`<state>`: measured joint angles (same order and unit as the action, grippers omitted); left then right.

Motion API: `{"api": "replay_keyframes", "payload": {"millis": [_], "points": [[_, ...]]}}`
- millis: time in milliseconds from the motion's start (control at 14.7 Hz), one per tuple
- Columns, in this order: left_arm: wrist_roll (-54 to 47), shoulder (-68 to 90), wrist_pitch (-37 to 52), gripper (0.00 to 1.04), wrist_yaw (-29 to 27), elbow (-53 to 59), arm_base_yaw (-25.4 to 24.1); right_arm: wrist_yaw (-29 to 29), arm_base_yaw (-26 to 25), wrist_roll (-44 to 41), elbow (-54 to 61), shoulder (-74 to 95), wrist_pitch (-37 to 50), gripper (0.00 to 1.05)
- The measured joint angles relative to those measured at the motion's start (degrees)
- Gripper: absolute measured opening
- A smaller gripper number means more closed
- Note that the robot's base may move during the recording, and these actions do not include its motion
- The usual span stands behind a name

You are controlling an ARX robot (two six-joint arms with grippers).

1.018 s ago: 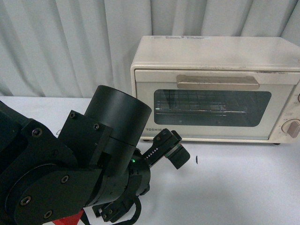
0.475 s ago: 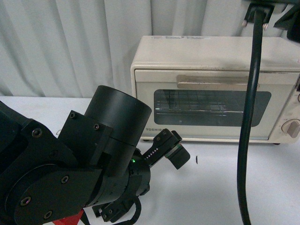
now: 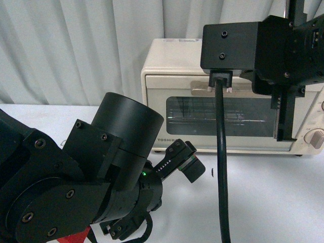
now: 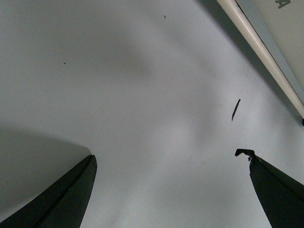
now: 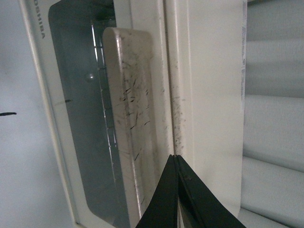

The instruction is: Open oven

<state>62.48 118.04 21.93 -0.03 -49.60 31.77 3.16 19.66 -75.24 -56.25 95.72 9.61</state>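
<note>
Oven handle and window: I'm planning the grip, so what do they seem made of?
The handle looks like matte beige plastic, marked with many dark scratches. The window looks like tinted glass: it is see-through to the wire rack and shows faint reflections.

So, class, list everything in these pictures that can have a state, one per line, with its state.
oven door: shut, upright.
handle: not gripped.
left gripper: open, above the table, holding nothing.
right gripper: shut, empty, close to the handle.
knob: setting unreadable.
</note>
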Motion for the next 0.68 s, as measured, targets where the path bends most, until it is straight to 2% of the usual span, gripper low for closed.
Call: {"api": "replay_keyframes", "payload": {"millis": [339,475,679], "points": [[0.0,0.0,0.0,0.98,0.0,0.0,0.0,0.0,0.1,0.4,-1.3,2.4,-0.2,0.02],[0.0,0.0,0.0,0.98,0.0,0.0,0.0,-1.7,-1.8,1.7,-2.1,3.6,-0.1,0.02],[0.0,0.0,0.0,0.98,0.0,0.0,0.0,-2.2,-2.1,1.9,-2.4,4.0,-0.3,0.02]]}}
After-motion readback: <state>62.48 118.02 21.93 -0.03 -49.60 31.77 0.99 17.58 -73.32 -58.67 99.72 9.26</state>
